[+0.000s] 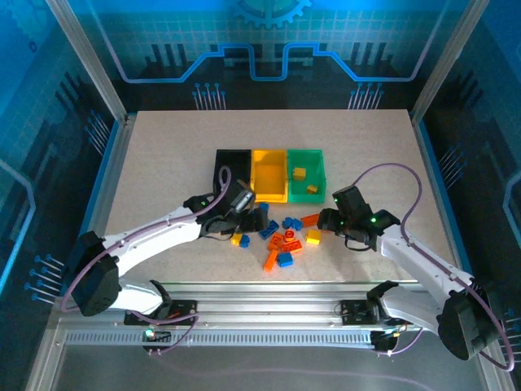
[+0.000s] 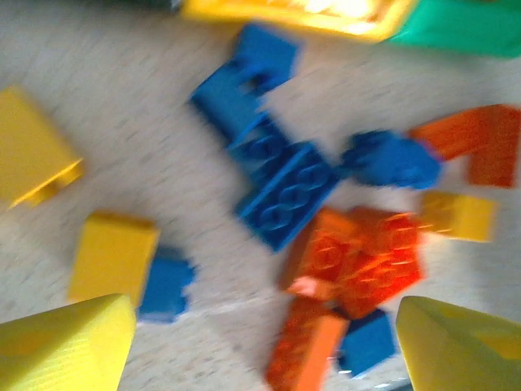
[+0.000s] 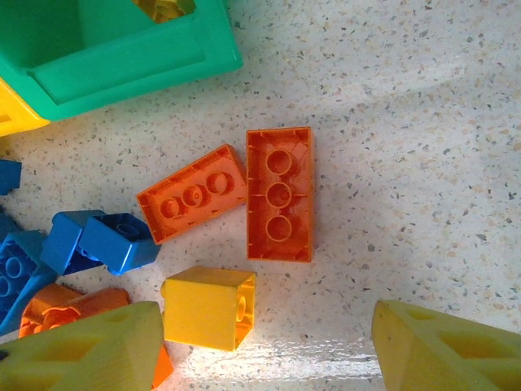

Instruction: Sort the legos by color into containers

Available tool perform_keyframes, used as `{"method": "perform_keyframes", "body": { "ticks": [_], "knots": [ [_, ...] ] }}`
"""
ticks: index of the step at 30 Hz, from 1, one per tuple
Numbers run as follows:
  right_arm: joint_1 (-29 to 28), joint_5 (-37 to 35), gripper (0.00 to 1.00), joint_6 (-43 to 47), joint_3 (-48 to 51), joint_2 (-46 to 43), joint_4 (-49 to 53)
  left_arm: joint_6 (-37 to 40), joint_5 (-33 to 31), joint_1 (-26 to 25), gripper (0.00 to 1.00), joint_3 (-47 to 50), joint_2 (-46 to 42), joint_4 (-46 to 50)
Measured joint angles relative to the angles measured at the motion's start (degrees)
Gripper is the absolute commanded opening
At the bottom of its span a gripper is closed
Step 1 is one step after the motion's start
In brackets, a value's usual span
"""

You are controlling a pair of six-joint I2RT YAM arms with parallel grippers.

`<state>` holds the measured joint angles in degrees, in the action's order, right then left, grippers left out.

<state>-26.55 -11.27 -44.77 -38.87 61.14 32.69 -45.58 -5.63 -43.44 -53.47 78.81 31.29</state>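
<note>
Wide and empty, apparently lining up picks, the right pincer (image 3: 269, 350) has a small yellow plastic brick (image 3: 207, 308) beside one fingertip, the left pincer (image 2: 260, 350) hangs over blurred blue and orange plastic bricks (image 2: 285, 191), and the black, yellow and green open plastic bins (image 1: 269, 196) sit just beyond both.

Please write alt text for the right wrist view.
Two orange legos lie hollow side up on the speckled table before the open right gripper. A yellow lego sits by one finger; the green bin is top left.

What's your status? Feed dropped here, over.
Left gripper open, right gripper open, both empty. Legos piled loose near green bin; two yellow bricks inside. Nothing blocking.
</note>
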Motion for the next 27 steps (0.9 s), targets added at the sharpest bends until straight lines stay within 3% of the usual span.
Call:
{"method": "perform_keyframes", "body": {
  "ticks": [9, 15, 27],
  "knots": [
    [0.0, -0.04, 0.7, 0.02, 0.0, -0.33, -0.2, -5.2, 1.2, 0.74, 0.85, 8.61, 1.22, -2.51],
    [0.0, -0.07, 0.7, 0.0, 0.0, -1.68, -0.17, -5.46, 1.64, 0.74, 0.71, 8.66, 5.9, -7.8],
    [0.0, -0.04, 0.7, 0.02, 0.31, -2.34, -0.15, -0.74, -3.74, 0.74, 0.66, 6.14, 8.7, -11.82]
  ]
}}
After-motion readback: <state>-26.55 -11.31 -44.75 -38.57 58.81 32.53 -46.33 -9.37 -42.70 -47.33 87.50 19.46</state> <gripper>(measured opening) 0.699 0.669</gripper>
